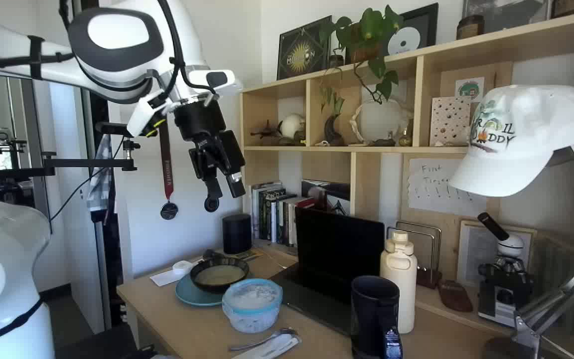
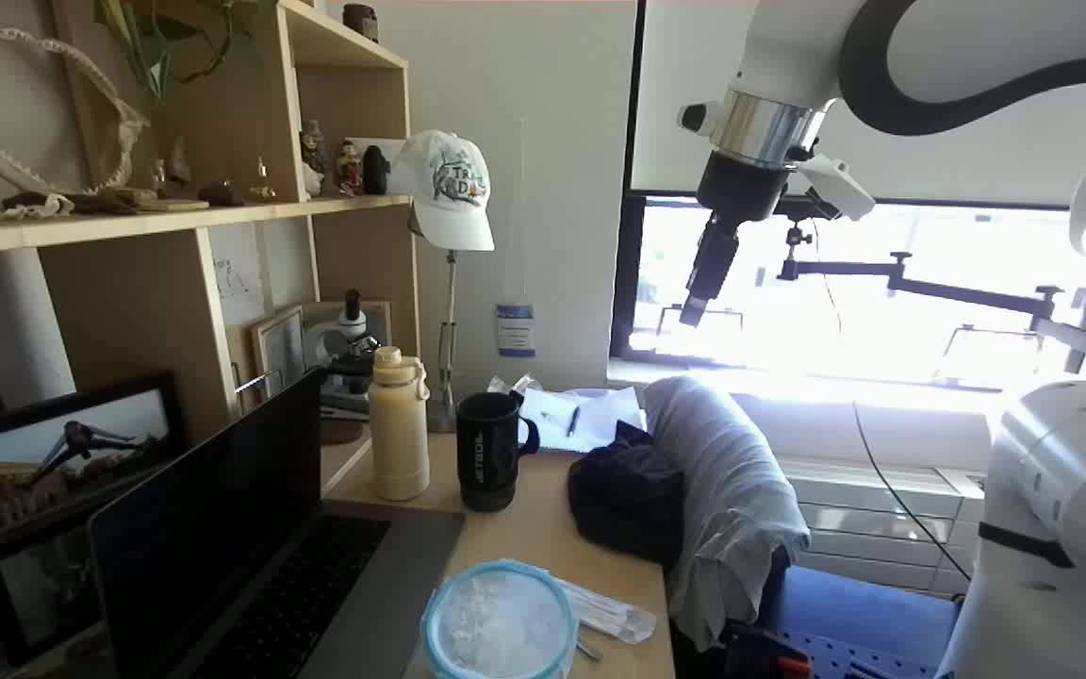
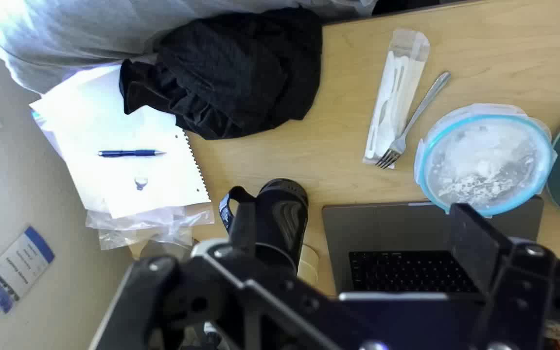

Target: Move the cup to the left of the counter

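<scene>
The fingers [image 3: 475, 247] are hanging wide apart. The Jetboil mug [image 2: 486, 451] is standing back from the counter's [image 3: 508, 56] front edge.

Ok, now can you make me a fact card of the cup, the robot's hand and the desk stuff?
to move: cup, dark, with a handle, upright
place: on the counter, beside the cream bottle
grabber: hand, open, up high, holding nothing
computer: laptop, open
for eating: fork, its tines over the wrapped cutlery
for writing: pen, lying on white paper
</scene>
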Controlling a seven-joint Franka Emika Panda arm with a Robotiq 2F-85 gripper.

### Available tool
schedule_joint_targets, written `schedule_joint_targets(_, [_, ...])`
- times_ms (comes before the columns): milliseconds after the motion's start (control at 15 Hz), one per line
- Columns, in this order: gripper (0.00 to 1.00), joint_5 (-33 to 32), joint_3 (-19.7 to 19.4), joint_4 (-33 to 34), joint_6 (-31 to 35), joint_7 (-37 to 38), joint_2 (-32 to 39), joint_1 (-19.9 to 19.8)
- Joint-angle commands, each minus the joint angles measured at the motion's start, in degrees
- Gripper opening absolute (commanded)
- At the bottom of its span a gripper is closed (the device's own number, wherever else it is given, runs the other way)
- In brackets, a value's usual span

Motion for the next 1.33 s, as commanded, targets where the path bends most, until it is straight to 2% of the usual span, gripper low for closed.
schedule_joint_targets(0, [1.0, -0.35, -0.32, 0.21, -0.31, 0.35, 0.0, 0.55])
schedule_joint_targets(333, [1.0, -1.72, -1.69, 0.76, 1.63, -1.67, 2.61, 0.76])
schedule_joint_targets(667, [1.0, -4.53, -8.4, 3.01, 9.72, -8.19, 10.23, 0.89])
schedule_joint_targets(933, [1.0, -2.95, -13.76, 6.91, 18.94, -17.07, 19.63, 3.15])
schedule_joint_targets(1267, [1.0, 0.57, -16.36, 12.15, 27.87, -29.36, 30.9, 7.38])
